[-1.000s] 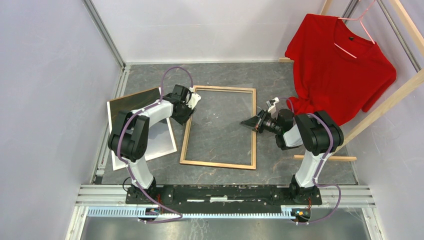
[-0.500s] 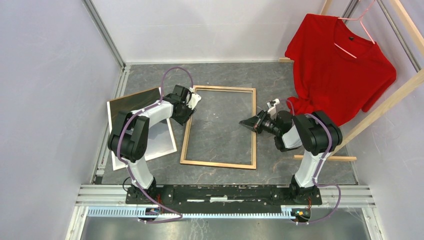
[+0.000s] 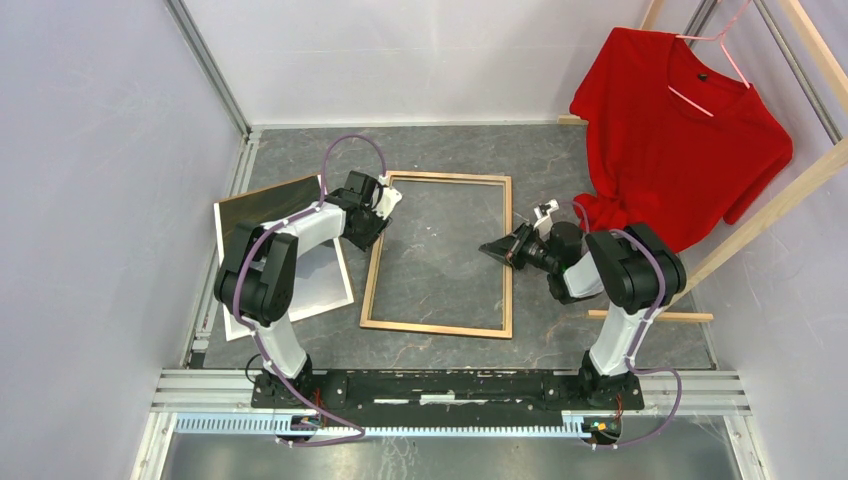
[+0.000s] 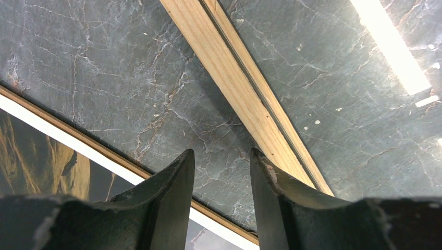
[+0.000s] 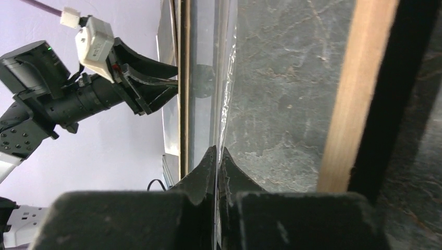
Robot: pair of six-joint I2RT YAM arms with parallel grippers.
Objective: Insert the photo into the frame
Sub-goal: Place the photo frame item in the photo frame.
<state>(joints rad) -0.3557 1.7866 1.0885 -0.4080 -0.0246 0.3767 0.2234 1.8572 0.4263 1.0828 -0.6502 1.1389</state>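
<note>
The right gripper [image 5: 217,156], pinching the clear transparent sheet [image 5: 206,104], has barely shifted over the thin light-wood rectangular frame [image 3: 437,328]; the left gripper [image 4: 221,156] hangs spread, the white-bordered brown-sky photo print [image 3: 322,282] beside it, still uninserted.

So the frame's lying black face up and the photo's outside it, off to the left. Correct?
Not quite. The frame lies with its light wood back up, not its black face: the top external view shows wood-coloured rails all round. The rest holds: the photo lies outside the frame, off to the left.
</note>
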